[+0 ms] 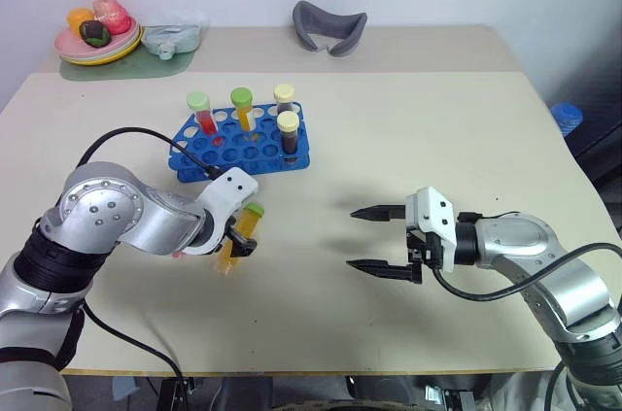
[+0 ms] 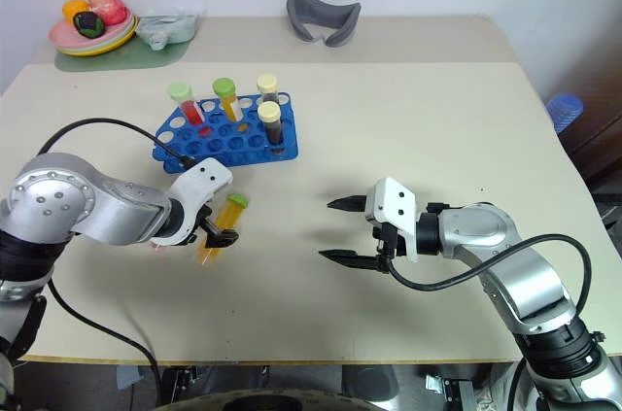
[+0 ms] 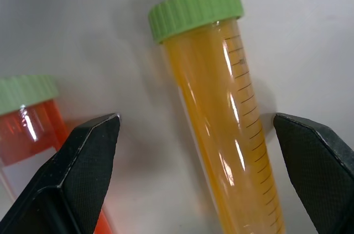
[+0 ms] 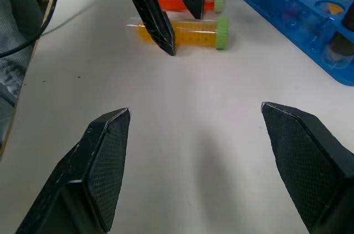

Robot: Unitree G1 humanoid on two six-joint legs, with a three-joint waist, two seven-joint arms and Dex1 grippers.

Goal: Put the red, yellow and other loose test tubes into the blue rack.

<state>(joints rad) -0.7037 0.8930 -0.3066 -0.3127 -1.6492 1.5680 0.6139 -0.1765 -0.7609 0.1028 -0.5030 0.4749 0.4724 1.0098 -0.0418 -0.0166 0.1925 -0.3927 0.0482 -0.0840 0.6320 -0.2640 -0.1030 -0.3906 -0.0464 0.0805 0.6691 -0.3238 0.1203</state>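
At the table's [image 1: 408, 139] far left you see stacked plates [image 1: 97, 47] holding toy food [image 1: 97, 20], a clear container [image 1: 173, 38] just right, a grey curved object [image 1: 330, 26] far centre, something blue [image 1: 566, 118] off the right edge.

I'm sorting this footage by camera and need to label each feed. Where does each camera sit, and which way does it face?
Left and right eye views: on the head, looking forward and down over the table; both arms, the left claw, the right claw and the blue rack show.
Left wrist view: along its open fingers, which straddle the yellow tube; a red tube lies beside it.
Right wrist view: along its open fingers, across the table toward the left claw.
Shared: both wrist views show the yellow tube.
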